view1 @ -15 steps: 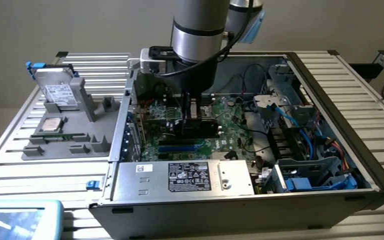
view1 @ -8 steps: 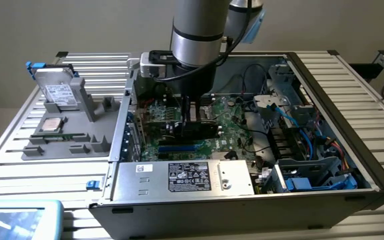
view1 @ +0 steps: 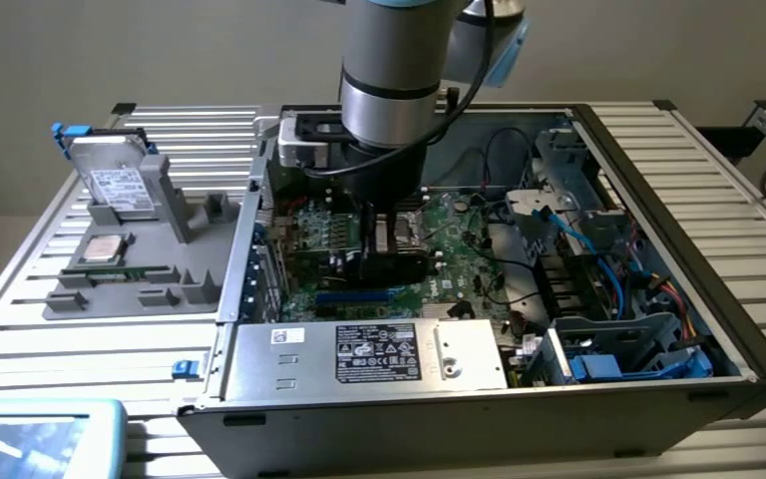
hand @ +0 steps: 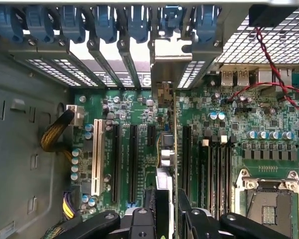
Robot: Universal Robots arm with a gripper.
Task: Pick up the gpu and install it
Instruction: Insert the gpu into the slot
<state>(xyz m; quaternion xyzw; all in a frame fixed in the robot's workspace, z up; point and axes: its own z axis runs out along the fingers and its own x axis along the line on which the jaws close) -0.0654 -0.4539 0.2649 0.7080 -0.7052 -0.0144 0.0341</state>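
Since my gripper [hand: 169, 201] is clamped on the gpu [hand: 175, 134], held edge-on over the motherboard [hand: 139, 107] and its expansion slots [hand: 132, 154] inside the PC case [view1: 463, 429], I'm guessing any small tilt could jam the card's edge beside its slot.

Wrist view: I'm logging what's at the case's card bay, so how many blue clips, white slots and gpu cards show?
blue clips: 7
white slot: 1
gpu, held in the pincer: 1
Total: 9
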